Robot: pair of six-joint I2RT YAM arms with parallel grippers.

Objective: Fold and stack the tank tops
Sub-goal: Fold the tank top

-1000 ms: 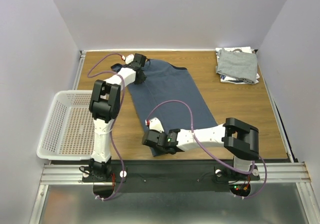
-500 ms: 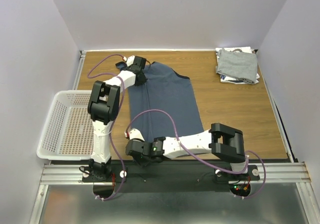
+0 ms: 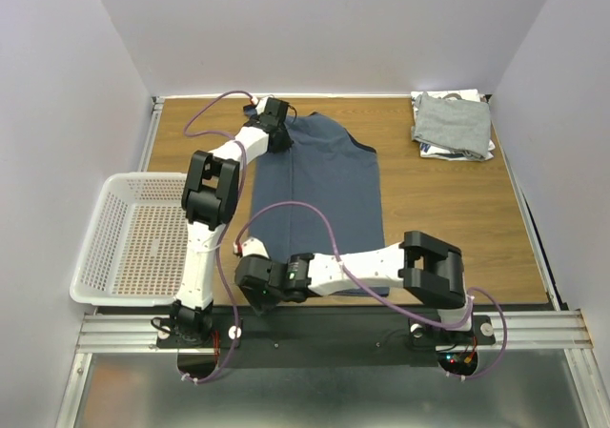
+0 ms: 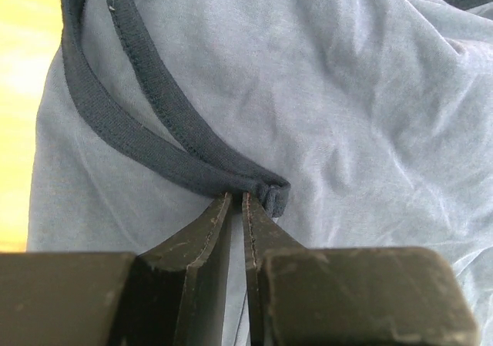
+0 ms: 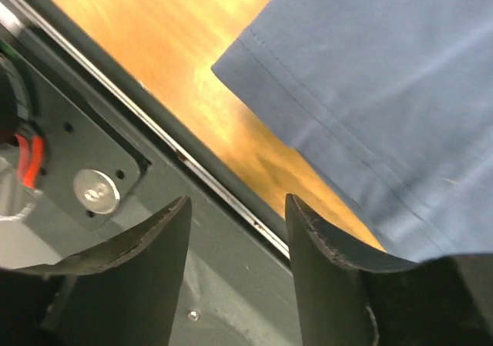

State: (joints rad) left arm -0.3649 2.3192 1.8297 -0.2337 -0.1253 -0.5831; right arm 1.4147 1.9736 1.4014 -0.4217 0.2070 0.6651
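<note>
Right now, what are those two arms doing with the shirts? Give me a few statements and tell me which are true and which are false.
1. The left gripper pinches the dark trim of the blue tank top. True.
2. The right gripper is clamped on that top's hem. False: its jaws stand open with nothing between them, and the hem corner lies beside it.
3. A folded grey tank top sits in the table's far right corner. True.
4. The blue tank top lies in the white basket. False: it is spread out on the table, with the basket off to the left.
</note>
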